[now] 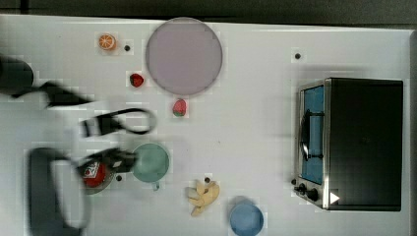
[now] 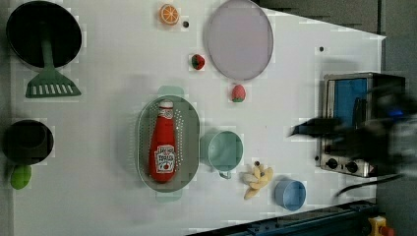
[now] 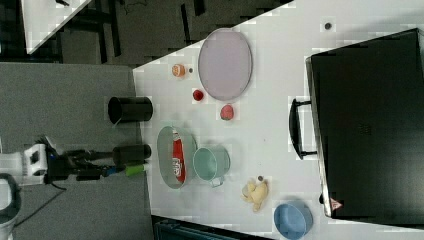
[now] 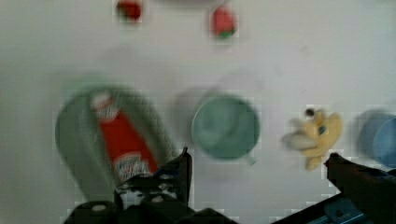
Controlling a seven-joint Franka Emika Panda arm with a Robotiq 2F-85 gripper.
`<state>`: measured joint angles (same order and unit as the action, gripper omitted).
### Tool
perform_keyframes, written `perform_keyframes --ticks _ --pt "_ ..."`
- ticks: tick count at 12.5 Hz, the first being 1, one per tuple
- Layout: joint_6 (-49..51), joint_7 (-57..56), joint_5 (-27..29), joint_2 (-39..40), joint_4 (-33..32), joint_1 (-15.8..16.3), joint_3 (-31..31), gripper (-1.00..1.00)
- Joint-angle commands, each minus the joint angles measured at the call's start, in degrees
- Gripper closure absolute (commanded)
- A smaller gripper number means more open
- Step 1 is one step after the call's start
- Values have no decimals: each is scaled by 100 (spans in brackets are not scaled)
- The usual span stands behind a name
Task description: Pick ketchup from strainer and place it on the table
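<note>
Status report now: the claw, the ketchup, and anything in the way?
Claw open, empty, above the table. Ketchup lying in the strainer, not yet picked. Green cup close beside the strainer; nothing on the bottle.

Arm (image 1: 59, 191) motion-blurred in top view, hiding most of strainer (image 1: 98, 187) and ketchup (image 1: 94, 174). Blue bowl (image 4: 380, 140) cropped at 3 o'clock of wrist view. Ketchup label print (image 2: 164, 158) too small to read.

My white bench (image 2: 113, 59) carries the strainer (image 2: 189, 129), green cup (image 2: 225, 150), plate (image 2: 239, 39), strawberries (image 2: 238, 93), toaster oven (image 2: 351, 93).
</note>
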<state>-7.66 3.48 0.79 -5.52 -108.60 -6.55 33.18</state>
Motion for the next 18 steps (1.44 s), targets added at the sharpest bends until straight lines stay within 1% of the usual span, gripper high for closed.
perform_keyframes --ticks 1,3,5,9,11,13,15,18 --pt "-225 364 -8 75 -18 145 540 -100" --pt "-482 364 -9 307 -184 148 972 -100" --pt "-1016 364 -13 508 -543 152 1268 -100" --pt "-2720 364 -88 913 -1582 157 1527 -100" --pt "-3575 364 -417 1178 -2020 161 1515 -100" --pt "-4187 364 -861 1516 -2281 161 1500 -100" --pt "-4604 374 -1131 1934 -2355 161 1465 -100" --pt "-4935 379 -1624 2552 -2320 168 1350 -100"
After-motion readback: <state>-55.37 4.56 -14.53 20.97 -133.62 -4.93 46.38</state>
